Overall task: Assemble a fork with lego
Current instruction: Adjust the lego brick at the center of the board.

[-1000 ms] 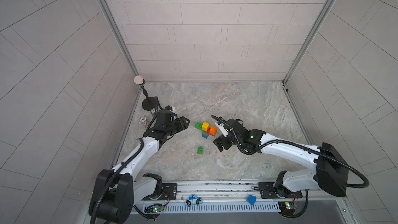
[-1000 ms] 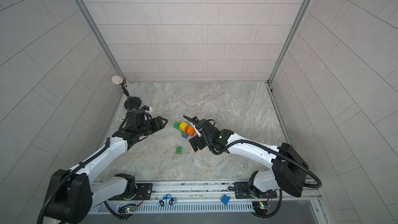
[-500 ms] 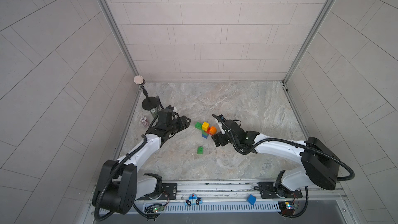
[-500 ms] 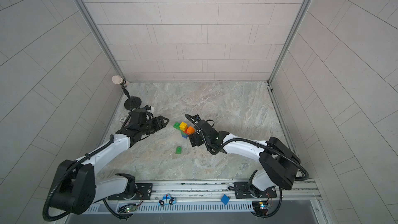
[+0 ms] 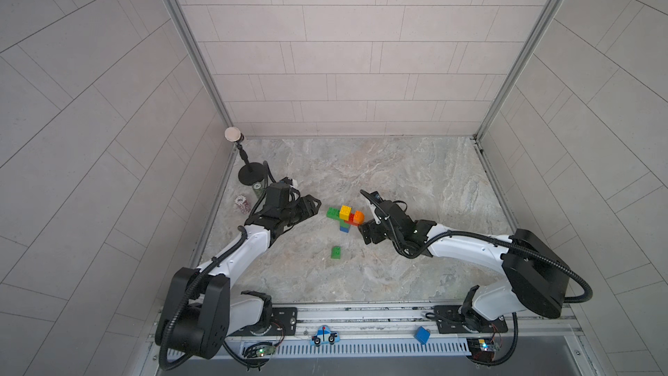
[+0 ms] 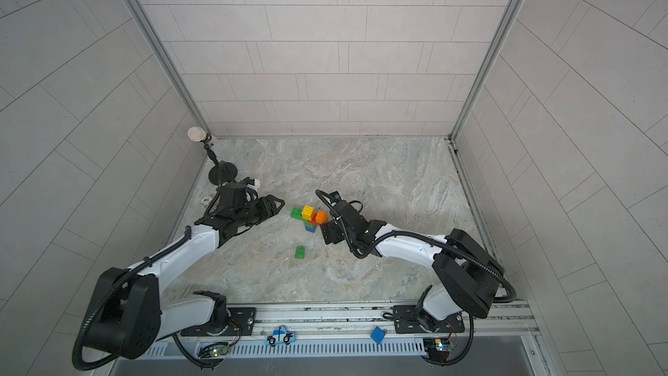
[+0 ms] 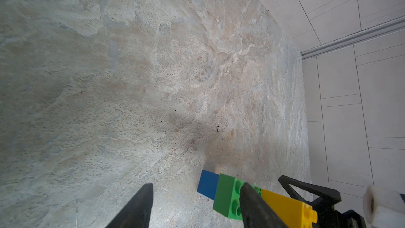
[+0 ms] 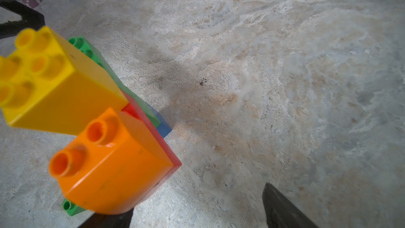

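Left hand (image 5: 313, 208): fingers apart, nothing between them. In the left wrist view, bare bench (image 5: 415, 175) shows in the gap.

Fork (image 5: 345, 215): partly built. It rests on the bench between the two hands, near the left fingertips.

Loose green brick (image 5: 335, 252): on the bench, apart from the fork, toward the front edge.

Right hand (image 5: 365, 223): fingers wide apart, clamped on nothing. The fork's orange brick (image 8: 109, 161) sits just beside one finger.
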`<state>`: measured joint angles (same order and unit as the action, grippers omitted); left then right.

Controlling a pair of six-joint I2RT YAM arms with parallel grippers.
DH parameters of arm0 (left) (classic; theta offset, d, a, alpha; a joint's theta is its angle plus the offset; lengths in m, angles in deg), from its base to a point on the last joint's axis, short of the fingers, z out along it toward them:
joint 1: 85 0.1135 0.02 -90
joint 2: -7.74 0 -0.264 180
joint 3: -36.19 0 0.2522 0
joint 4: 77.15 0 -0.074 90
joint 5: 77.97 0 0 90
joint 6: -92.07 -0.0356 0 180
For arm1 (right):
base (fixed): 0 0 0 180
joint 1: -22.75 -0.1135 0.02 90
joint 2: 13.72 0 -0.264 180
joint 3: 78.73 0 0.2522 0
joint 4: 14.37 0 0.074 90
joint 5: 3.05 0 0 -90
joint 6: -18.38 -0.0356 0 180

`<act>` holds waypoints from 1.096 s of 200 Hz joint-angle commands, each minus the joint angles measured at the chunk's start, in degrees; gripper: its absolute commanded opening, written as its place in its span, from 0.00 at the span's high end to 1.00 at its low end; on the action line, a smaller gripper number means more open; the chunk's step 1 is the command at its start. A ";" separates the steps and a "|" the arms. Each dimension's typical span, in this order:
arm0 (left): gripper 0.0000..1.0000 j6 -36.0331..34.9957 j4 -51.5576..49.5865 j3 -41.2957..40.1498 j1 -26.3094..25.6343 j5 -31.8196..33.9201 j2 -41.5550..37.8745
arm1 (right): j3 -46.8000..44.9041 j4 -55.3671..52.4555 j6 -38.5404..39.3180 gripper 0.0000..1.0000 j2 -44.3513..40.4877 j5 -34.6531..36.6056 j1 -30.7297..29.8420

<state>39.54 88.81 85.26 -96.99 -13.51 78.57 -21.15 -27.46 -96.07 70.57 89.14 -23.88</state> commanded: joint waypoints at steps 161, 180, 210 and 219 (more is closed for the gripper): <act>0.34 -1.88 -0.69 1.34 0.21 -0.61 0.35 | -0.47 2.07 -2.19 0.10 -0.36 0.76 4.96; 0.34 -2.03 -0.68 1.43 0.18 -0.90 0.50 | -0.24 2.28 -2.27 0.10 0.04 0.36 5.47; 0.34 -2.27 -0.71 1.58 0.06 -1.32 0.79 | 0.05 2.58 -2.27 0.10 0.51 -0.06 6.17; 0.34 -2.36 -0.85 1.60 0.06 -1.34 0.77 | 0.07 2.86 -2.29 0.10 0.76 -0.41 6.43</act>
<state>38.08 88.40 85.30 -96.99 -14.27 78.81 -21.39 -25.65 -97.49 70.63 89.12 -18.05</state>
